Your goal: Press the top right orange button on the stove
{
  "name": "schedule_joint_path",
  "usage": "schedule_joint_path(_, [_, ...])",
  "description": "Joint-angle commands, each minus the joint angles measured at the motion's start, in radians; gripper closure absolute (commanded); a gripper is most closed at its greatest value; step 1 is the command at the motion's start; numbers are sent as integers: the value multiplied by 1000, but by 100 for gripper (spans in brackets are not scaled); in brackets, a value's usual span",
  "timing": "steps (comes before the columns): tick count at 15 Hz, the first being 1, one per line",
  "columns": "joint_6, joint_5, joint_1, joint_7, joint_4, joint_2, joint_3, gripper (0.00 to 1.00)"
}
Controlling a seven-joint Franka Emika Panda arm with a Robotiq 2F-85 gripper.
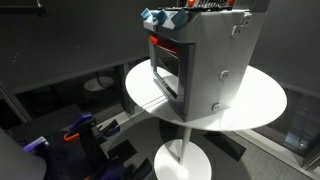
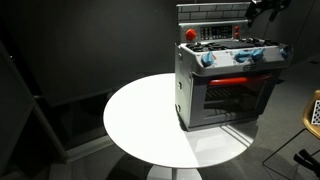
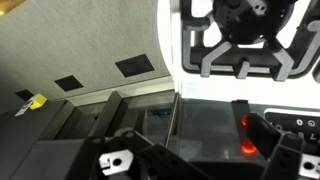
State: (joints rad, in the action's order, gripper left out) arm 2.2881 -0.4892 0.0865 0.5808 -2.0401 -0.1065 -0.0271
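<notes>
The stove [image 2: 228,90] sits right of centre in the frame on a round white table [image 2: 140,120]; it is also at upper centre in an exterior view [image 1: 212,60]. In the wrist view the gripper [image 3: 190,150], its jaws spread wide, hangs by the orange buttons.

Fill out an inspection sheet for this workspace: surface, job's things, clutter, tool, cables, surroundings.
Surface: round white table, bare apart from the stove.
Job's things: grey stove, upright, near the table's edge; blue knobs on top.
Clutter: nothing seen on the table.
Grippers: tool above the stove, apart from it; fingers look spread in the wrist view.
Cables: nothing seen.
Surroundings: dark room; blue-purple object low beside the table.
</notes>
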Motion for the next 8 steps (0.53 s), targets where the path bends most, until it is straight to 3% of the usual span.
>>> schedule_joint_path(1, [-100,86,-7,-70,-40,-84,5,0])
schedule_joint_path(8, [-327,255,-16,-211,-62,-192,10,0])
